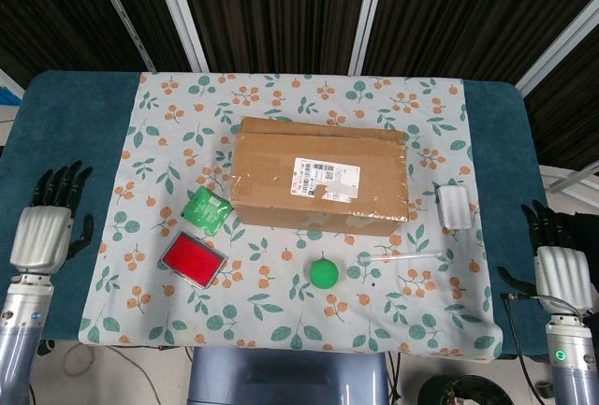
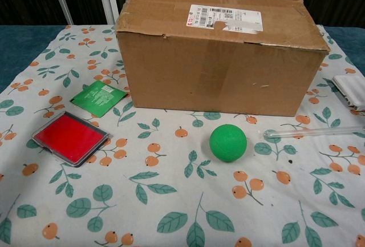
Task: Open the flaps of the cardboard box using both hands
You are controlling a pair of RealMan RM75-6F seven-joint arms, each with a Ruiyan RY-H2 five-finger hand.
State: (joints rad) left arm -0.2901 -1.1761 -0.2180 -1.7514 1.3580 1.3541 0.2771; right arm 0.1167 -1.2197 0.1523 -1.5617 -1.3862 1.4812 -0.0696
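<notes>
A brown cardboard box (image 1: pixel 320 177) (image 2: pixel 219 50) lies in the middle of the floral cloth, its top flaps folded flat and a white shipping label on top. My left hand (image 1: pixel 49 223) hovers over the blue table edge far to the box's left, fingers slightly bent, holding nothing. My right hand (image 1: pixel 559 263) is at the table's right edge, well clear of the box, its fingers spread and empty. Neither hand appears in the chest view.
In front of the box lie a green ball (image 1: pixel 324 272) (image 2: pixel 228 142), a clear tube (image 1: pixel 402 257) (image 2: pixel 312 132), a red flat case (image 1: pixel 194 259) (image 2: pixel 70 137) and a green packet (image 1: pixel 207 209) (image 2: pixel 99 97). A white block (image 1: pixel 456 207) (image 2: pixel 349 88) sits right of the box.
</notes>
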